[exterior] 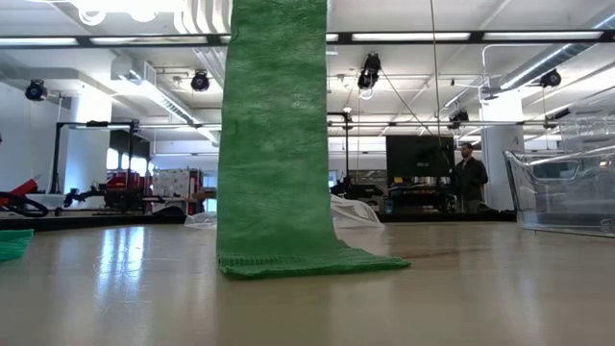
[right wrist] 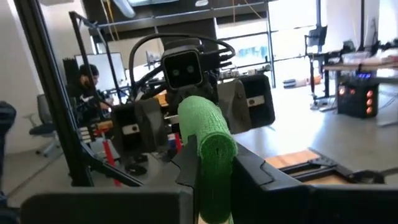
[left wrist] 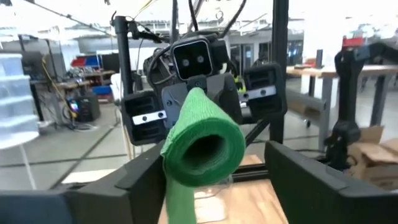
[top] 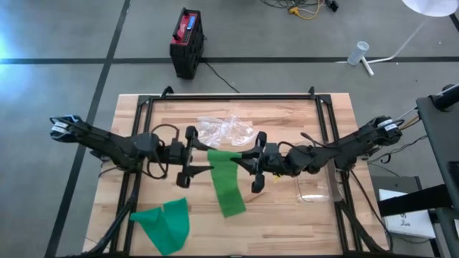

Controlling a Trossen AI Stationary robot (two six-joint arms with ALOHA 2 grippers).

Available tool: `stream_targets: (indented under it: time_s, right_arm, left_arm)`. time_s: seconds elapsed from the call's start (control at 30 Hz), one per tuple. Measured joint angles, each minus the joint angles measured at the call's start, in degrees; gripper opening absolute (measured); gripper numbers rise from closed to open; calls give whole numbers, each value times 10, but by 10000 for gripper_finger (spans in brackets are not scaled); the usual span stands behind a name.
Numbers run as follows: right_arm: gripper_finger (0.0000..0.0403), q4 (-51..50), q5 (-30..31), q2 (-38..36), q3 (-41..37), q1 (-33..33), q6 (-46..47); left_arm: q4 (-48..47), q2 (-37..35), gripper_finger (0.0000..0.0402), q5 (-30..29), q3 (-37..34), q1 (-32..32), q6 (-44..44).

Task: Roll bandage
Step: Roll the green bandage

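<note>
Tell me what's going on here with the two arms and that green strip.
Both arms meet over the middle of the table, working on a green bandage. Its top end is rolled into a tube held up between them; the right pincer is clamped on that roll, while the left pincer stands open around it. The loose tail hangs down onto the wood. A second green bandage lies nearby.

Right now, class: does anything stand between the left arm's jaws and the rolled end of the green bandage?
Nothing visible does. The left gripper has its jaws open on either side of the rolled end of the green bandage, which the right gripper pinches from the opposite side.
</note>
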Motion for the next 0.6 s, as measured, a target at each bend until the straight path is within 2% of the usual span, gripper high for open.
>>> stream_targets:
  time_s: [0.17, 0.27, 0.6]
  right_arm:
    - [42, -1, 0, 6, 0, 0, -34]
    - [43, 0, 0, 6, 0, 0, -59]
    - [45, 0, 1, 6, 0, 0, -63]
  left_arm:
    - [11, 11, 271, 0, 0, 0, -38]
    - [17, 13, 268, -4, 0, 4, -96]
    - [16, 13, 201, -7, 0, 30, -170]
